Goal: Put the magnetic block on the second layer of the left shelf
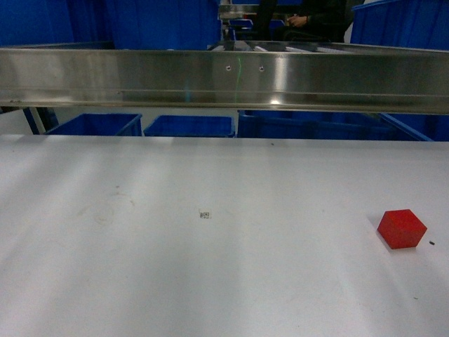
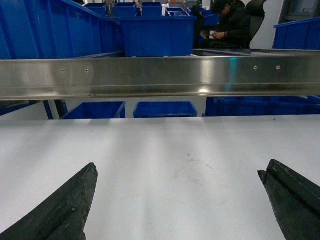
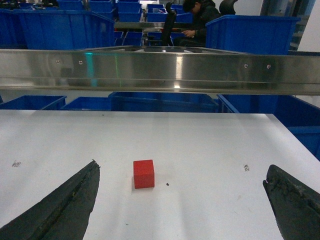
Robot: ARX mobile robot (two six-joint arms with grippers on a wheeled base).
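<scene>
Across the whole foreground lies the white tabletop [image 1: 210, 281], flat and broad, which gives both arms an open working surface. Above its far edge runs a steel beam [image 1: 224, 77], a shiny horizontal rail that screens much of what stands behind it. Beyond the beam sit blue totes [image 2: 155, 35], some low under the rail and others higher and further back; which of them belongs to the left shelf's second layer cannot be told from these views, and that rack level is not clearly in sight. A seated person [image 3: 200, 22] in dark clothes is bent over something well behind the totes, apart from the work.

The right gripper [image 3: 182, 200] hangs low over the table with its fingers [image 3: 65, 210] spread wide, nothing between them; the block sits ahead of it and nearer the left finger, so it looks posed for an approach. The left gripper [image 2: 177, 200] is likewise splayed and empty, facing bare table, probably because the block lies on the other side.

The magnetic block [image 1: 402, 229], small and bright red, rests on the tabletop at the right of the head view, untouched and well apart from the beam. A tiny dark speck [image 3: 167, 184] lies just beside it. The pick is not yet made, so I judge the task barely begun.
</scene>
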